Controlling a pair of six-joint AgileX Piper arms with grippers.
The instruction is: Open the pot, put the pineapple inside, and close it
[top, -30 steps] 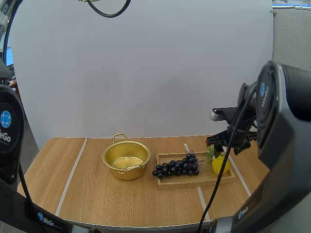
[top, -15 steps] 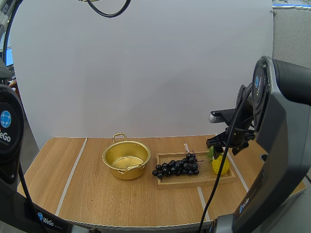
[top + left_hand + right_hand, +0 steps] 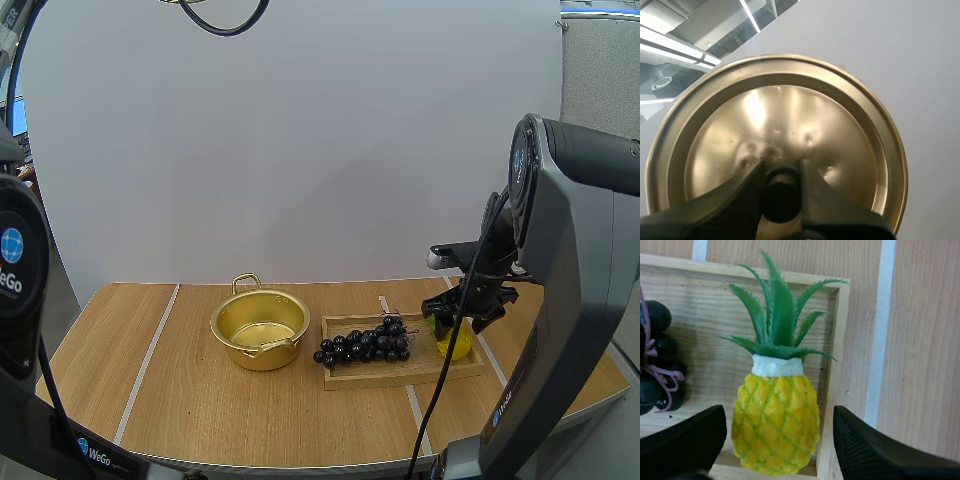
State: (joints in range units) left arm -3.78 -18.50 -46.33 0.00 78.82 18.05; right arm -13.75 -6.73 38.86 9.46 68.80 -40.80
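Pineapple (image 3: 775, 425) sits between wide-apart fingers (image 3: 685, 440) of the down-pointing right pincer (image 3: 777, 429); left pincer (image 3: 781, 170) clamps lid (image 3: 790, 120) knob (image 3: 781, 196).

The grey right arm (image 3: 585, 230) and black left arm (image 3: 15, 300) carry round blue badges; jaws are matte black.

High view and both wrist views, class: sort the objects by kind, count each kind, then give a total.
Fruit: 2 (pineapple, grapes)
Cookware: 2 (pot, lid)
Trays: 1 (wooden tray)
Total: 5
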